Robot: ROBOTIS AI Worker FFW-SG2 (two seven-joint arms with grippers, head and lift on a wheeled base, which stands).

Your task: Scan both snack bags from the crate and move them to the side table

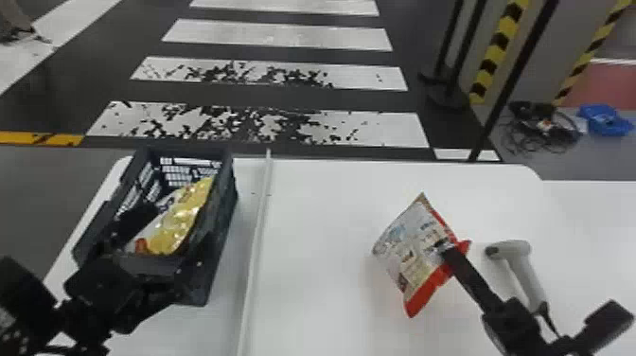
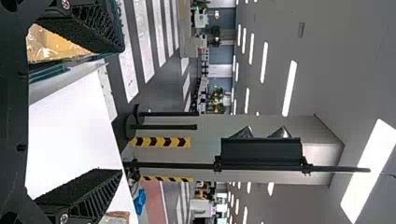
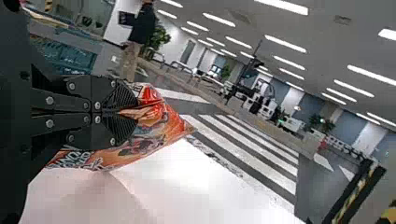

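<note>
Since the red bag (image 1: pixel 415 251) looks light, crushable, the right gripper (image 1: pixel 444 246) sensibly pinches its three-o'clock edge — left gripper (image 2: pixel 120 109) gaping.

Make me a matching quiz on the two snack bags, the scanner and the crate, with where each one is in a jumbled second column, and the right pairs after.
1. Yellow snack bag
2. Red snack bag
3. Scanner
4. Crate

A. Pinched between the right fingers
B. On the left part of the table
C. Inside the crate
D. Lying to the right of the red bag

Pairs: 1-C, 2-A, 3-D, 4-B
</note>
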